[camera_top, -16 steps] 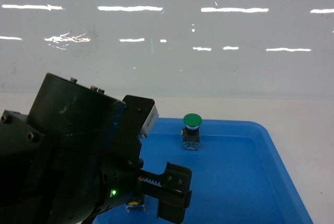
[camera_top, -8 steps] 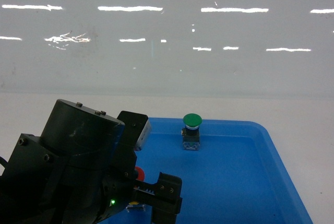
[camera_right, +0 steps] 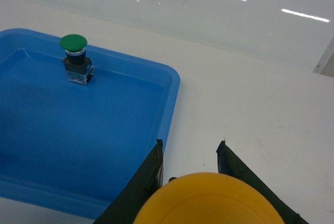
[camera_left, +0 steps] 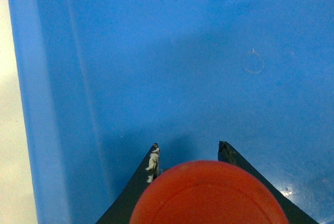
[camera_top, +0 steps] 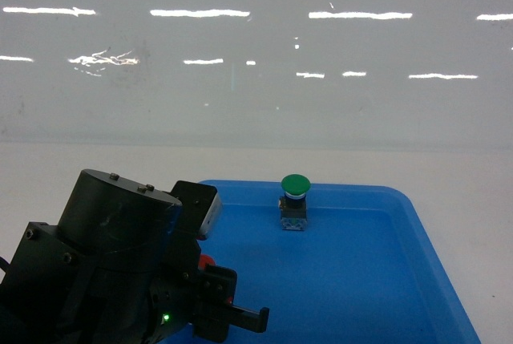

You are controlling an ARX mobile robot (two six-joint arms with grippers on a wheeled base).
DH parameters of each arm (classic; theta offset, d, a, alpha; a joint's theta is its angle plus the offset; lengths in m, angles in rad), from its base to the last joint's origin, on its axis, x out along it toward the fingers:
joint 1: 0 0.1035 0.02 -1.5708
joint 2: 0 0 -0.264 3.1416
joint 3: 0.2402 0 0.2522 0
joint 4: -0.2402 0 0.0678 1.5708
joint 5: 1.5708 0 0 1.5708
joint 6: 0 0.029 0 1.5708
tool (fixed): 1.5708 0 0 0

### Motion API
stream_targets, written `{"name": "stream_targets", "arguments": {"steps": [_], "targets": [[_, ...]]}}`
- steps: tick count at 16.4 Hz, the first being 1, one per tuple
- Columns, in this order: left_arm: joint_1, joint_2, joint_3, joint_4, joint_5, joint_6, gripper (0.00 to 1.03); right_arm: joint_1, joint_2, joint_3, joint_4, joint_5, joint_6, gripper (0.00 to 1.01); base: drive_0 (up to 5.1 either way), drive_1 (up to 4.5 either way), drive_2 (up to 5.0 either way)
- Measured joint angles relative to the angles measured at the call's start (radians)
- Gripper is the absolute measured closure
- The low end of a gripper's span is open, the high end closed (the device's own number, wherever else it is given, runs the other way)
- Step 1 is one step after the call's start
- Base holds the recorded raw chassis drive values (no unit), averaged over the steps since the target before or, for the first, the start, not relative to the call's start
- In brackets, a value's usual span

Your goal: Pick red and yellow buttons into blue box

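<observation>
The left claw [camera_left: 188,153] is closing on the red button [camera_left: 209,195] in the blue tray [camera_left: 156,67], not yet lifted

Looks like a lab or test bench. Plain white table [camera_right: 261,114], glossy white wall [camera_top: 256,103] reflecting strip lights.

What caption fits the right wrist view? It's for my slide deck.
Right gripper holds the yellow button above the white table, beside a blue tray with a green button.

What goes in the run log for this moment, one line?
left hand: closing on red button in blue tray | right hand: shut on yellow button | green button: upright in tray | blue box: not in view
</observation>
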Motion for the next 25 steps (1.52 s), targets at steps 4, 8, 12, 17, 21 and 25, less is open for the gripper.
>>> {"name": "stream_targets", "arguments": {"steps": [4, 8, 12, 17, 21, 25], "targets": [[0.008, 0.0, -0.011, 0.019, 0.002, 0.007, 0.77, 0.0, 0.0, 0.0, 0.0, 0.0, 0.0, 0.73, 0.0, 0.0, 0.0], [0.148, -0.325, -0.126, 0.115, -0.007, 0.114, 0.77, 0.0, 0.0, 0.0, 0.0, 0.0, 0.0, 0.73, 0.0, 0.0, 0.0], [0.283, -0.539, -0.23, 0.098, -0.005, 0.131, 0.78, 0.0, 0.0, 0.0, 0.0, 0.0, 0.0, 0.73, 0.0, 0.0, 0.0], [0.34, -0.646, -0.275, 0.045, 0.013, 0.124, 0.78, 0.0, 0.0, 0.0, 0.0, 0.0, 0.0, 0.73, 0.0, 0.0, 0.0], [0.384, -0.781, -0.346, -0.006, 0.019, 0.118, 0.78, 0.0, 0.0, 0.0, 0.0, 0.0, 0.0, 0.73, 0.0, 0.0, 0.0], [0.243, -1.006, -0.455, -0.03, -0.052, 0.139, 0.78, 0.0, 0.0, 0.0, 0.0, 0.0, 0.0, 0.73, 0.0, 0.0, 0.0]]}}
